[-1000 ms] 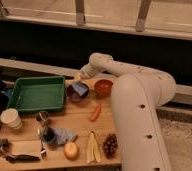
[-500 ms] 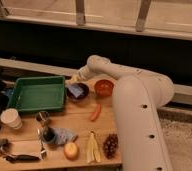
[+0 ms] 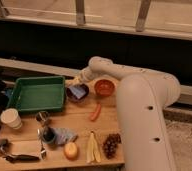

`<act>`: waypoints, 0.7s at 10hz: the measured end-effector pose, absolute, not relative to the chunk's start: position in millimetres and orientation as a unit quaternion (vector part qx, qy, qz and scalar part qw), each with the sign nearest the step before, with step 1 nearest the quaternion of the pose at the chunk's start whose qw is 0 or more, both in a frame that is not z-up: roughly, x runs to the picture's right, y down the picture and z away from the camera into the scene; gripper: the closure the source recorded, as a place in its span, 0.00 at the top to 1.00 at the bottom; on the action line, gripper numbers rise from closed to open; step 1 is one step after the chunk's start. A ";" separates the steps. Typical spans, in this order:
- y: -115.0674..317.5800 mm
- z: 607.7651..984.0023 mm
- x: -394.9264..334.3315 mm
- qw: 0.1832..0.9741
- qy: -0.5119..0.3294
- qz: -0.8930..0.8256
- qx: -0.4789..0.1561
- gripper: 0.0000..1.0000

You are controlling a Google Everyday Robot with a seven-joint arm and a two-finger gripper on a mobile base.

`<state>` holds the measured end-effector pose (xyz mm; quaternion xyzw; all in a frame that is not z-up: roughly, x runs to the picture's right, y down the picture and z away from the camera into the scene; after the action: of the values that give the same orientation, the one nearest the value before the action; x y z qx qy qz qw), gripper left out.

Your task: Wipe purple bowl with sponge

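The white robot arm (image 3: 139, 115) fills the right half of the view. It rises from the lower right, bends at an elbow above the far edge of the tabletop (image 3: 81, 122), and reaches down and to the left.

The wooden tabletop carries all the objects. At its far left lies a green tray (image 3: 19, 95), rectangular and shallow. Just to the right of the tray, at the far edge, stands the purple bowl (image 3: 70, 95), upright. The orange bowl (image 3: 105, 88) stands just beside it on the right, the two rims close but apart.

The gripper (image 3: 79, 85) hangs directly over the purple bowl and points down into it. Its fingers are clenched on the sponge (image 3: 79, 92), a small blue piece that lies inside the bowl against its inner surface.

On the near half of the tabletop:
- A grey-blue rag (image 3: 65, 135) lies crumpled beside a dark cup (image 3: 46, 134), touching it.
- A white cup (image 3: 10, 119) stands at the left edge, in front of the tray.
- A bunch of dark grapes (image 3: 111, 145) lies at the near right.
- A banana (image 3: 92, 148) lies just left of the grapes.
- A round orange fruit (image 3: 71, 150) lies left of the banana.
- A red-orange carrot-like piece (image 3: 95, 112) lies in front of the two bowls.
- A small metal can (image 3: 42, 117) stands near the tray's front edge.
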<state>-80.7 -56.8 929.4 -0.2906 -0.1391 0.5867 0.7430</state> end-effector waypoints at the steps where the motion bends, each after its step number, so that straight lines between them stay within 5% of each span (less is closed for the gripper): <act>1: -66.3 931.2 -79.5 0.746 -0.139 0.586 -0.284 0.00; 7: -74.0 942.6 -114.3 0.751 -0.160 0.567 -0.299 0.00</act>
<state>-114.3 -74.0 942.6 -0.2994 -0.1601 0.5665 0.7509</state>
